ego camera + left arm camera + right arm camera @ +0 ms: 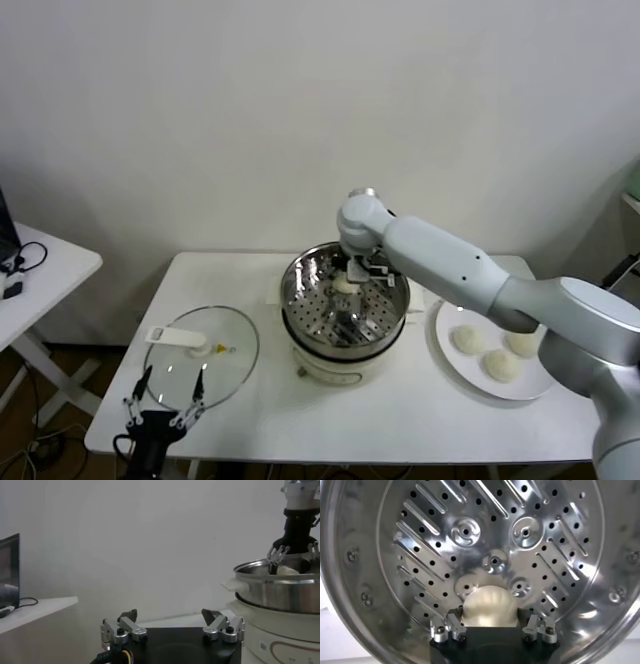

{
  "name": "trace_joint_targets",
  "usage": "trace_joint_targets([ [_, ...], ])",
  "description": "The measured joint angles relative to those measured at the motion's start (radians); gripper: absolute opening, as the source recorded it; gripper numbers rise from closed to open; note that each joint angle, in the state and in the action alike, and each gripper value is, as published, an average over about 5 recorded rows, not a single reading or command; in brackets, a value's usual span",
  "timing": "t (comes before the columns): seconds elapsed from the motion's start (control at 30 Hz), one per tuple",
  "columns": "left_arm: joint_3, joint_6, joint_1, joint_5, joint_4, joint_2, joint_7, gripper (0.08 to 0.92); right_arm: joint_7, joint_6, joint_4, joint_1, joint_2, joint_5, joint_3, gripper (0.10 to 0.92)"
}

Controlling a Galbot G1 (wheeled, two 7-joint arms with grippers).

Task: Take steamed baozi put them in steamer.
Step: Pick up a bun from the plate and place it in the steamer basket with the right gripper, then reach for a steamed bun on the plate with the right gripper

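Left hand parked at tabletop front edge, fingers spread, empty. Right hand inside steamer, fingers apart astride baozi, seemingly released. Three baozi on plate.

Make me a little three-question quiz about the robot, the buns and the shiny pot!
1. How many steamed baozi lie on the white plate?
2. True or false: the glass lid sits on the steamer.
3. Which gripper is over the steamer? A) left gripper B) right gripper

Key
1. Three; a fourth bun rests on the steamer's holed floor, between the right gripper's spread fingers.
2. False: the lid lies flat on the table, on the steamer's left.
3. B. The left gripper waits, open, at the table's near edge by the lid.
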Motion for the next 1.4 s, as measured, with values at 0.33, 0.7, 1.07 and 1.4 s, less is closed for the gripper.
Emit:
trace_joint_targets([
  [0.33,0.007,-0.001,-0.002,0.0,0.004,-0.002,0.0,0.823,-0.009,0.007,0.035,0.037,-0.029,0.031,-0.007,0.823],
  [0.7,0.008,0.003,-0.015,0.0,0.001,-0.002,-0.013,0.823,-0.037,-0.178,0.11,0.236,-0.197,0.397,-0.144,0.823],
  [1.07,0.006,0.017,-0.02,-0.005,-0.005,-0.002,-0.027,0.823,-0.053,-0.431,0.036,0.358,-0.399,0.839,-0.261,0.823],
  [1.4,0.007,0.028,-0.018,-0.005,-0.017,-0.002,-0.031,0.823,-0.055,-0.528,-0.027,0.186,-0.529,0.876,-0.146,0.823],
])
